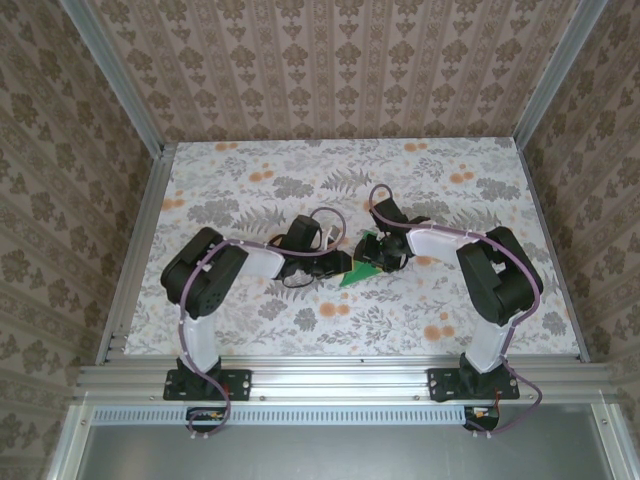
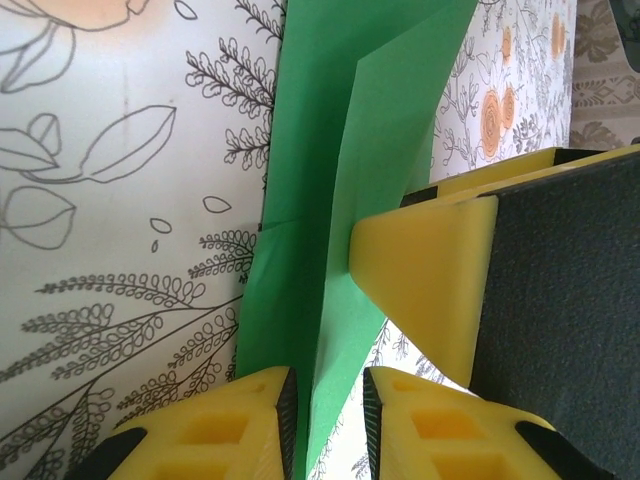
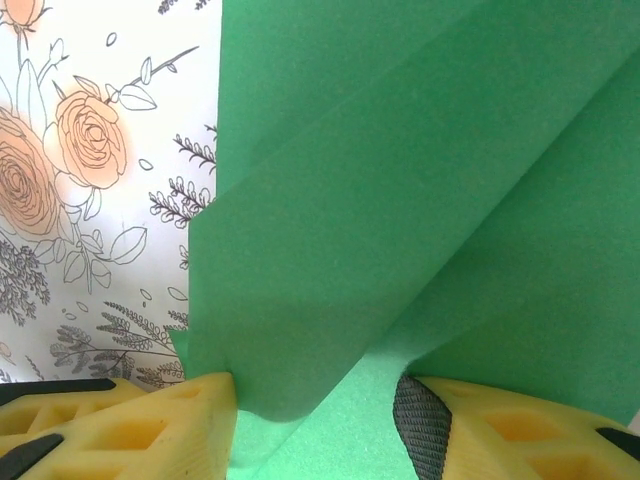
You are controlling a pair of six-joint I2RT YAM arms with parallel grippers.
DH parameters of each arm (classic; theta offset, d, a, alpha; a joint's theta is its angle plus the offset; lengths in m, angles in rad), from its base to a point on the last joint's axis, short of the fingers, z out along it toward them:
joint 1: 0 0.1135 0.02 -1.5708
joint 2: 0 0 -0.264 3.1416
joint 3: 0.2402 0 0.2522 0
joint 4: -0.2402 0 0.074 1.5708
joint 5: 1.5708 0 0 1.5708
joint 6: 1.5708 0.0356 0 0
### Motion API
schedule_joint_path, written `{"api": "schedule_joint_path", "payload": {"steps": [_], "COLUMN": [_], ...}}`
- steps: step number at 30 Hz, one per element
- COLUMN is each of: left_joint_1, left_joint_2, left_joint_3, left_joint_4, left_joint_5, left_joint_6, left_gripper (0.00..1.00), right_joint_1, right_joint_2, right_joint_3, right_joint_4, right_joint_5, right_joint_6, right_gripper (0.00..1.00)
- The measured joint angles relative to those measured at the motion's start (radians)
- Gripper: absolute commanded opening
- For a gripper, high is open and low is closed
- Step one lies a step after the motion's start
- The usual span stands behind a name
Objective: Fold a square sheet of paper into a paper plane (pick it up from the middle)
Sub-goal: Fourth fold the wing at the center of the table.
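The left gripper point(image 2: 328, 385) had its jaws drawn close together but not pinching the standing fold of the square sheet of paper point(image 2: 330, 100), which rose straight ahead of its fingertips, clear of the flowered table point(image 2: 120, 200). The right gripper point(image 3: 318, 395) was about half spread. It straddled a loose flap of the same green sheet without clamping it, and the paper fanned up and away in front of its fingers point(image 3: 150, 425).

The sheet looked feather-light and limp, stiffened only along its creases, and easy to crumple or tear. Its smooth face would probably slide between the pads. It is best taken on a crease, close to the fold line, with a gentle, flat pinch rather than by a free corner.
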Motion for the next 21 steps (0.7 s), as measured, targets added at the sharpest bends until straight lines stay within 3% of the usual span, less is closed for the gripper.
{"api": "schedule_joint_path", "payload": {"steps": [11,21], "left_joint_1": [0.004,0.006], "left_joint_2": [0.026,-0.018], "left_joint_3": [0.032,0.000], "left_joint_4": [-0.016,-0.028], "left_joint_5": [0.052,0.034], "left_joint_6": [0.031,0.037], "left_gripper": [0.15,0.24], "right_joint_1": [-0.002,-0.002], "right_joint_2": [0.006,0.011], "right_joint_3": [0.006,0.016], "right_joint_4": [-0.011,-0.022], "right_joint_5": [0.000,0.001], "right_joint_6": [0.003,0.006], "right_gripper": [0.51,0.53]}}
